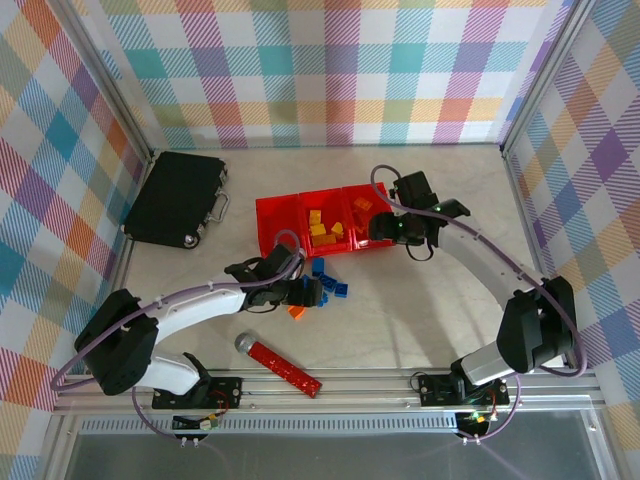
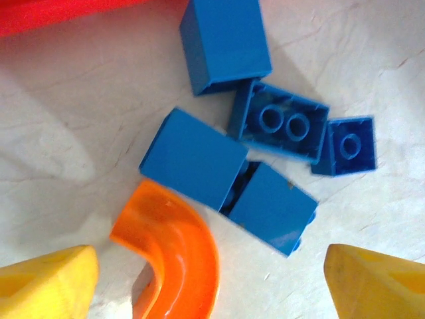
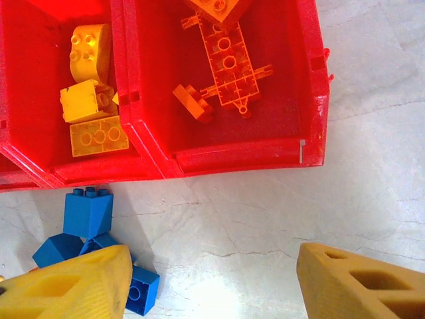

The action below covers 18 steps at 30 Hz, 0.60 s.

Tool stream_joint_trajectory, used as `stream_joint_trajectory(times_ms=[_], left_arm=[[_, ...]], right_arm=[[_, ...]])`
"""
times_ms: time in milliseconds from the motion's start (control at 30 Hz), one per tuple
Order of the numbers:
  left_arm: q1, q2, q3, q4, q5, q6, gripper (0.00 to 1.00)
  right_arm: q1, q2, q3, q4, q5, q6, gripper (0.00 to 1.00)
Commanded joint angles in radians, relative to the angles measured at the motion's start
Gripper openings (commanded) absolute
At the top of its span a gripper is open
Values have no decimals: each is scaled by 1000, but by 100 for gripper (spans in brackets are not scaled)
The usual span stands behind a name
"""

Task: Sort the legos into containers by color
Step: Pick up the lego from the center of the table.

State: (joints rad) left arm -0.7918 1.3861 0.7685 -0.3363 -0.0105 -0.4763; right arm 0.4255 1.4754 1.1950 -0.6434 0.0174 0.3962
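Pale tabletop (image 1: pixel 400 320), blue legos (image 2: pixel 192 156) beside red containers (image 3: pixel 232 159)

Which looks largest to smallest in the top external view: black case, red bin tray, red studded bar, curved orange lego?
1 and 2, too alike in spread to rank: black case, red bin tray.
3: red studded bar.
4: curved orange lego, clearly smallest.

a flat black case (image 1: pixel 175 197) lies at the far left of the pale marbled table (image 1: pixel 400 320), its metal handle (image 1: pixel 219 210) facing right. a red studded bar (image 1: pixel 288 367) with a grey round end (image 1: pixel 245 343) lies diagonally near the front edge. pastel plaid walls (image 1: pixel 330 70) enclose the table.
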Motion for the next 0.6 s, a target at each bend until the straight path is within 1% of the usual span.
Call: stream_joint_trajectory(times_ms=[0,133,233,467,567], left_arm=[[-17,-34,6,-115,-61,-18,82],[-17,-77,-30,-131,-125,-69,73],[-17,-96,-44,-115,-129,-80,59],[-18,-42,-38,-89,-124,-87,53],[-17,-11,-34,-90,-140,-90,47]], right_arm=[[-3,-33,-20,19,-1,19,67],[-4,-48,-41,27,-7,25,67],[-4,-55,-51,26,-11,28,67],[-4,-59,-68,29,-16,38,67],[-4,-67,-76,30,-17,41,67]])
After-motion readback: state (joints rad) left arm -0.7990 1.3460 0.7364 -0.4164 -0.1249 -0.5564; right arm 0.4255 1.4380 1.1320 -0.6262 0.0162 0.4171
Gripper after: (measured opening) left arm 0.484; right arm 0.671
